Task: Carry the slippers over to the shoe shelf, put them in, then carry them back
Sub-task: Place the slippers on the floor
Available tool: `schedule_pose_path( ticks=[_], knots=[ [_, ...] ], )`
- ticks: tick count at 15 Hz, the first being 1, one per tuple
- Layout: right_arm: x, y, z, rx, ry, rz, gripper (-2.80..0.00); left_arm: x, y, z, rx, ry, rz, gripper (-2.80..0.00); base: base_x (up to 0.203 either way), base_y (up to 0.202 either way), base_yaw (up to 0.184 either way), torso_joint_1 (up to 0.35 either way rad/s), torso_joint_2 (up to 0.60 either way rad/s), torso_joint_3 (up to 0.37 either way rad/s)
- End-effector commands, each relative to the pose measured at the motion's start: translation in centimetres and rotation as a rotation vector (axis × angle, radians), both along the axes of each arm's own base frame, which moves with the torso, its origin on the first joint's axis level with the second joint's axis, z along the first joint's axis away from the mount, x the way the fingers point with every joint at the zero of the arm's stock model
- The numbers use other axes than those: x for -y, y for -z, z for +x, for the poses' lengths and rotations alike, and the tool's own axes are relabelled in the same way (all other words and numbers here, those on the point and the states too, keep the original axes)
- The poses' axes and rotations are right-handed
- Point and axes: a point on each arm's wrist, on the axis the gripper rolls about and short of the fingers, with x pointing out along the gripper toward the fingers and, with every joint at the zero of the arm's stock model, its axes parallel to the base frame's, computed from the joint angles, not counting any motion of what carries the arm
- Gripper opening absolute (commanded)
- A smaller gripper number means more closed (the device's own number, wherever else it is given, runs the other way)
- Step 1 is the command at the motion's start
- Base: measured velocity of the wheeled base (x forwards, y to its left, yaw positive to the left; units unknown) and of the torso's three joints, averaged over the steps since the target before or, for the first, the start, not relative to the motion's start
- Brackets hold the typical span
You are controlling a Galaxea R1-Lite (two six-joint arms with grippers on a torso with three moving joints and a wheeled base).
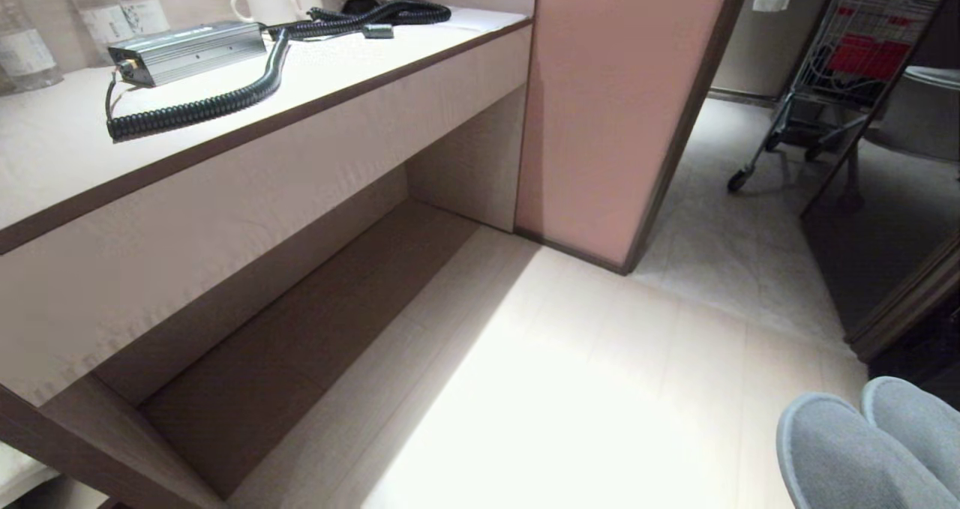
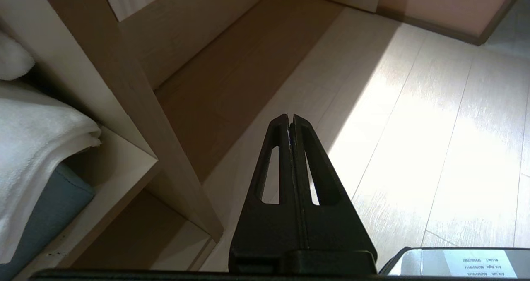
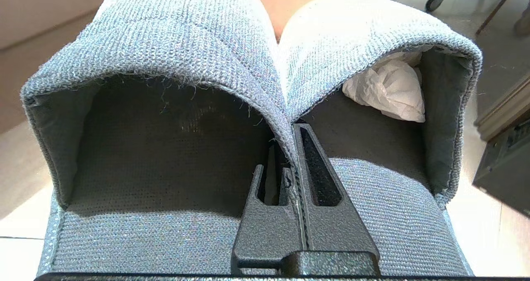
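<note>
The two grey-blue slippers (image 1: 862,449) hang side by side at the bottom right of the head view, above the pale floor. In the right wrist view my right gripper (image 3: 290,134) is shut on the slippers (image 3: 178,37), pinching the touching inner edges of their upper bands. White crumpled paper (image 3: 389,86) sits inside one foot opening. The shoe shelf (image 1: 300,344) is the low open cubby under the counter, to the left of the slippers, and nothing lies in the part I see. Its divider panel (image 2: 136,107) stands close to my left gripper (image 2: 290,117), which is shut on nothing above the floor.
The long counter (image 1: 420,52) carries a silver box (image 1: 187,50), a coiled black cable (image 1: 225,100) and white mugs (image 1: 266,1). A pink wall panel (image 1: 615,104) ends the unit. A shopping cart (image 1: 847,59) stands at the far right. White towels (image 2: 33,128) fill the compartment beyond the divider.
</note>
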Motion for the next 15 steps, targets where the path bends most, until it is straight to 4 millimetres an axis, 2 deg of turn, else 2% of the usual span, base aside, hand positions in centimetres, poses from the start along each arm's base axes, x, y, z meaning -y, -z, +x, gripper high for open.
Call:
schedule_pose_path(
  ticks=[1,15],
  knots=[
    [0.0,0.05,0.01,-0.002,-0.001,0.0,-2.8,0.0,0.04,0.02,-0.002,0.0,-0.001,-2.8,0.0,0.0,0.0,0.002,0.0,-0.192],
    [0.0,0.05,0.01,-0.002,-0.003,-0.008,-2.8,0.0,0.04,0.02,-0.003,0.0,-0.001,-2.8,0.0,0.0,0.0,0.004,0.0,-0.197]
  ],
)
